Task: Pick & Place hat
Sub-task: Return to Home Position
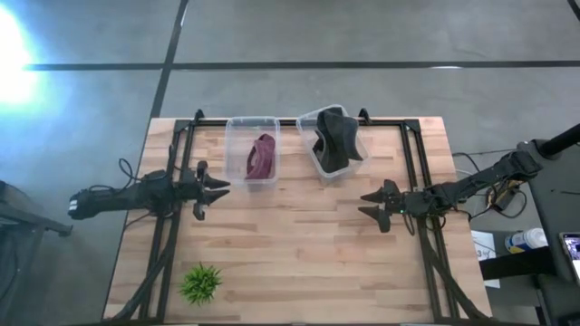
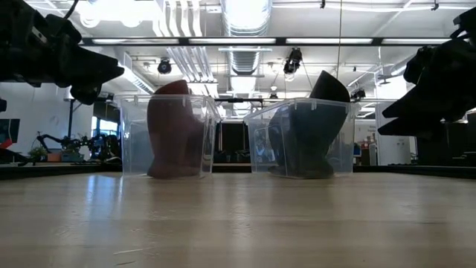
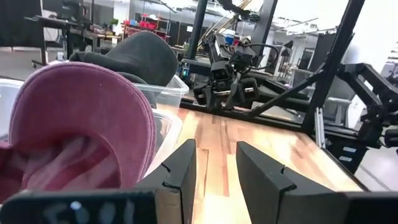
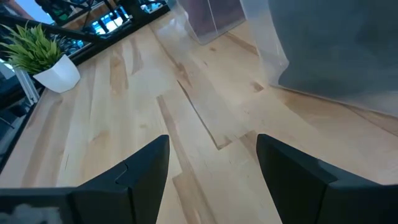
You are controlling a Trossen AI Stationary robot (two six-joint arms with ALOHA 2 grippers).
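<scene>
Red cap [image 1: 261,156] lay w/ long axis along L bin [image 1: 232,149] – black caps [image 1: 333,136] in R bin [image 1: 304,127]. L gripper [image 1: 222,190], R gripper [image 1: 364,205] – both spread open, empty.

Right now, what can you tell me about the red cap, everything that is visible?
The red cap is dark maroon and looks like soft cloth, with a rounded crown and a lighter, striped-looking inside that shows in the left wrist view. It stands on edge inside the left transparent bin, crumpled rather than flat. In the low view its top rises just above the rim. It rests on the bin's floor, and nothing but the bin appears to touch it.
</scene>
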